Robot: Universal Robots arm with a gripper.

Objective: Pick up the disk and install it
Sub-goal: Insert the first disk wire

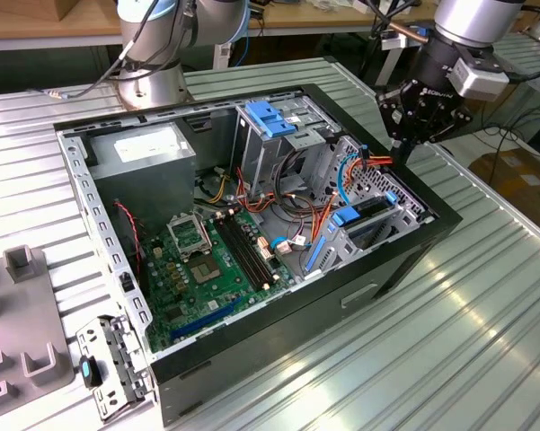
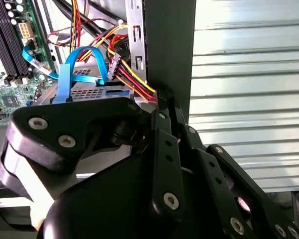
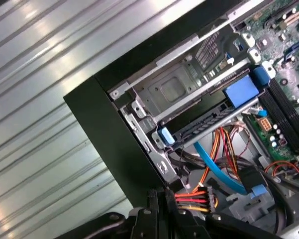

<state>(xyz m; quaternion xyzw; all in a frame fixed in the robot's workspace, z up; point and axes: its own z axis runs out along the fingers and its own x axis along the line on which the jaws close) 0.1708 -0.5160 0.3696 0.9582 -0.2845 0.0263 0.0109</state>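
At the exterior view's upper right, the gripper (image 1: pixel 402 148), fingers closed on the coloured power cable, hangs over the computer case (image 1: pixel 404 260) rim, beside the disk (image 1: pixel 370 208) seated in its bay.

My claw (image 1: pixel 402 144) is matt black metal with bright screw heads, and in the second wrist view its links (image 2: pixel 164 164) carry a faint sheen. The table (image 1: pixel 485 296) under me is pale ribbed metal, brushed and softly shiny. The computer case (image 1: pixel 386 269) has dull black outer walls and bare grey sheet steel within. The disk (image 3: pixel 204 124) in its bay is dark and matt, with glossy blue plastic tabs. The flat blue cable (image 3: pixel 219 169) looks smooth and slick. The circuit board (image 1: pixel 198 269) is glossy green.
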